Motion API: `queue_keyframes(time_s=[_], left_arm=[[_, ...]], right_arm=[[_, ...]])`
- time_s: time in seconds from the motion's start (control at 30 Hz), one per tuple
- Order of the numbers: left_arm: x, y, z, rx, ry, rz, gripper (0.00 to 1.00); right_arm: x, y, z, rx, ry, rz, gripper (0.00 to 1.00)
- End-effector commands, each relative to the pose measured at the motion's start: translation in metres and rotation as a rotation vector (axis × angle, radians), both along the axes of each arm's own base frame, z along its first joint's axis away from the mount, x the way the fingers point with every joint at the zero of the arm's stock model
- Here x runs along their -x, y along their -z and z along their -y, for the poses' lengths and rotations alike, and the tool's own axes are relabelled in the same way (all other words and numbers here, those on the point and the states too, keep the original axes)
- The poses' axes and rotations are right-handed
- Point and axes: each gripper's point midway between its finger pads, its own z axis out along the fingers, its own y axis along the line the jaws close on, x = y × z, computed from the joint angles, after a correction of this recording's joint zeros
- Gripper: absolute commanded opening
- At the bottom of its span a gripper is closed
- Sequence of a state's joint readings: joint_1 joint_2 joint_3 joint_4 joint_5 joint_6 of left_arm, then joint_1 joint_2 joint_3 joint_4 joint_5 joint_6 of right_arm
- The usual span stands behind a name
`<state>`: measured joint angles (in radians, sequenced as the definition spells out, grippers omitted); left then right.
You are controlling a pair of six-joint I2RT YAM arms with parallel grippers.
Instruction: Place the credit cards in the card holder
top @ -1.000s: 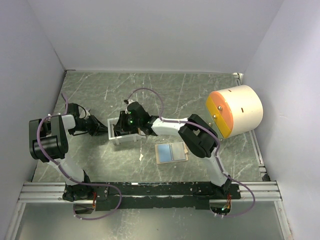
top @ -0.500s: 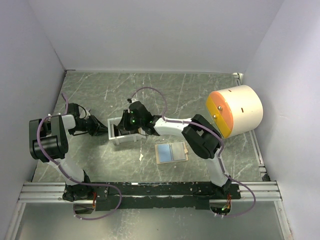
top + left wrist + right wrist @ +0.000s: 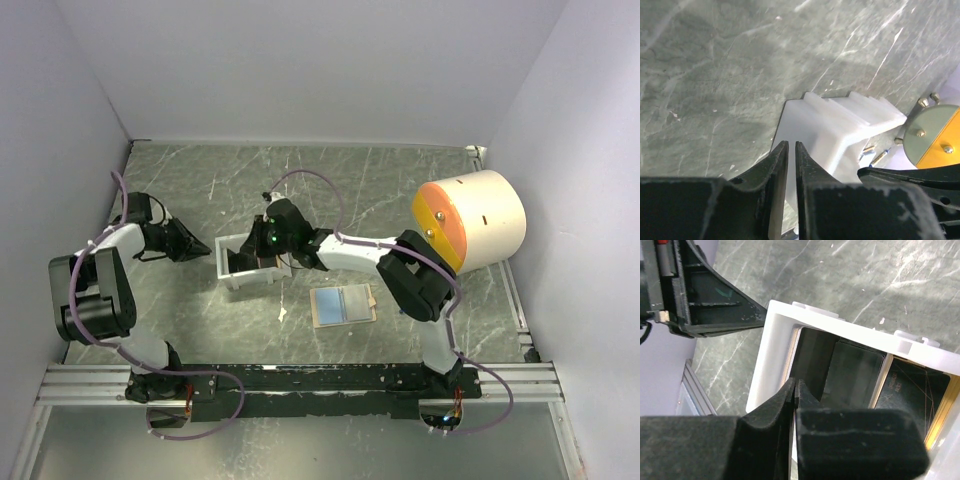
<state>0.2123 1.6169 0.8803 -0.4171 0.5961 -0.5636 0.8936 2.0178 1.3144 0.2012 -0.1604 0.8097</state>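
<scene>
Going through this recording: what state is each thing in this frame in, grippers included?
Tan leather-like folding card holder: open, lying flat.
White rectangular plastic tray: upright, cards inside.
Dark credit cards: in the tray, none lifted out.
Left gripper: jaws nearly together, empty, by the tray's end.
Right gripper: jaws nearly together, tips in the tray at a black card's edge; whether it grips the card is unclear.
</scene>
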Motion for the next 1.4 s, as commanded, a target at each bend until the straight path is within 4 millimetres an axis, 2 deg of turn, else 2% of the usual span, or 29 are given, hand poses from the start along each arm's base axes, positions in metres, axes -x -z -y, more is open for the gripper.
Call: queue_keyframes(time_s=[0.0,0.07,0.1,0.17,0.23,0.4,0.53,0.73,0.93,1.03,1.17,1.37], left_arm=[[-0.003,-0.017,-0.010,-0.087,-0.008,0.040,0.23],[-0.001,-0.019,-0.011,-0.093,-0.006,0.045,0.23],[0.000,-0.019,-0.011,-0.097,-0.004,0.045,0.23],[0.002,-0.018,-0.011,-0.100,-0.001,0.043,0.23],[0.003,-0.017,-0.009,-0.089,0.007,0.047,0.23],[0.004,-0.011,0.002,-0.018,0.038,0.048,0.23],[0.005,-0.001,0.011,0.045,0.055,0.029,0.22],[0.006,0.004,0.014,0.044,0.077,0.009,0.22],[0.005,0.010,0.025,0.070,0.102,-0.007,0.22],[0.006,0.014,0.035,0.094,0.124,-0.018,0.22],[0.008,0.019,0.044,0.114,0.139,-0.036,0.22],[0.007,0.021,0.047,0.108,0.143,-0.040,0.22]], right_arm=[[-0.008,-0.005,0.004,0.024,0.020,0.028,0.00],[-0.009,0.003,0.004,0.047,0.026,0.007,0.00],[-0.009,0.015,0.006,0.084,0.026,-0.015,0.00],[-0.011,0.024,0.006,0.122,0.018,-0.018,0.06],[-0.010,0.024,0.004,0.116,-0.018,0.002,0.11],[-0.017,0.028,0.013,0.188,0.013,0.022,0.45],[-0.016,0.046,0.018,0.249,0.023,-0.014,0.61],[-0.013,0.078,0.029,0.351,0.041,-0.074,0.71],[-0.002,0.094,0.019,0.354,0.000,-0.136,0.77],[0.007,0.077,0.001,0.202,-0.054,-0.168,0.77],[0.015,0.037,-0.017,-0.060,-0.115,-0.199,0.72],[0.022,0.002,-0.029,-0.215,-0.167,-0.216,0.70]])
